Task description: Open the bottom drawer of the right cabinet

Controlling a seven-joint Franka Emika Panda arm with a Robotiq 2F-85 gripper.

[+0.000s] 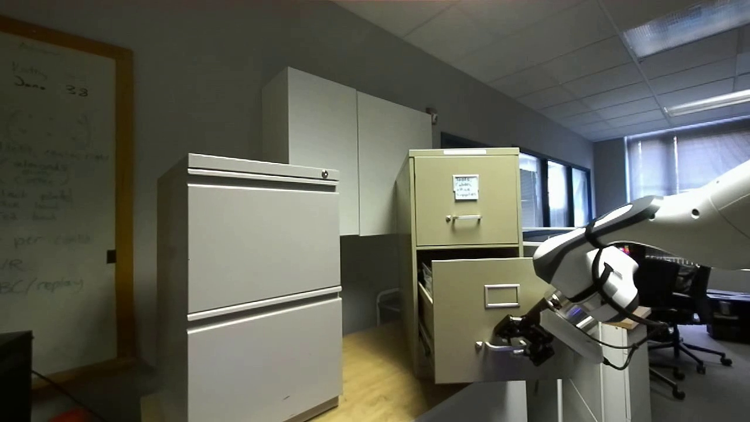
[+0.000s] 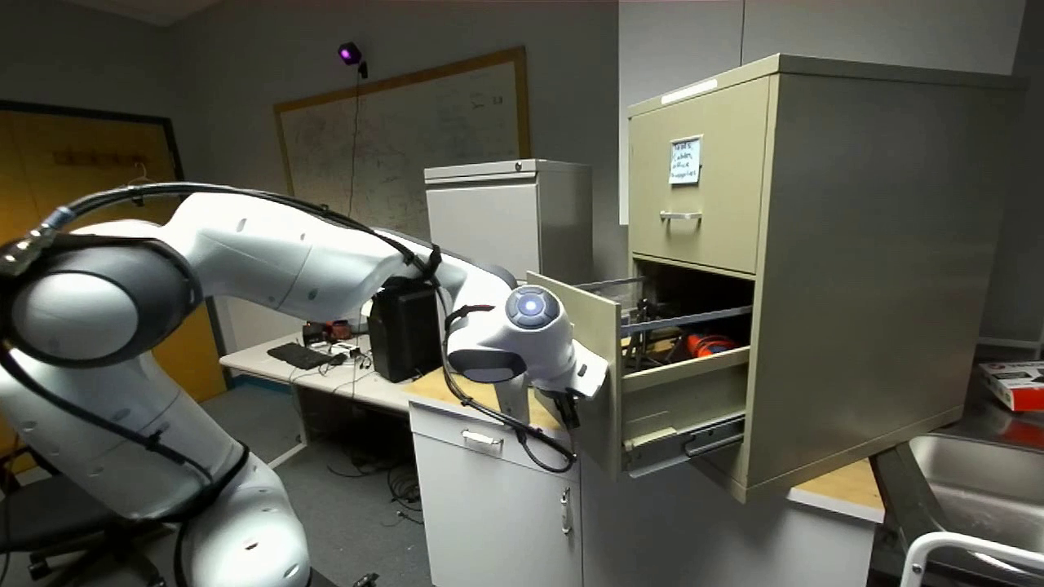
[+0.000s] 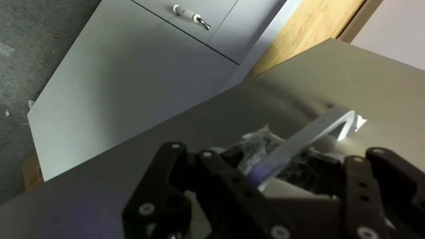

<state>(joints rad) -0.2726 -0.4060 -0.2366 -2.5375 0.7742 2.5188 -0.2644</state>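
Inside open bottom drawer (image 2: 685, 399): orange item (image 2: 708, 345), in exterior view only.

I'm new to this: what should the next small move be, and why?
Probably a short pull straight outward: in the wrist view the handle shows between the fingers, and in an exterior view the side of the bottom drawer runs into the tan cabinet, so it seems partly out.
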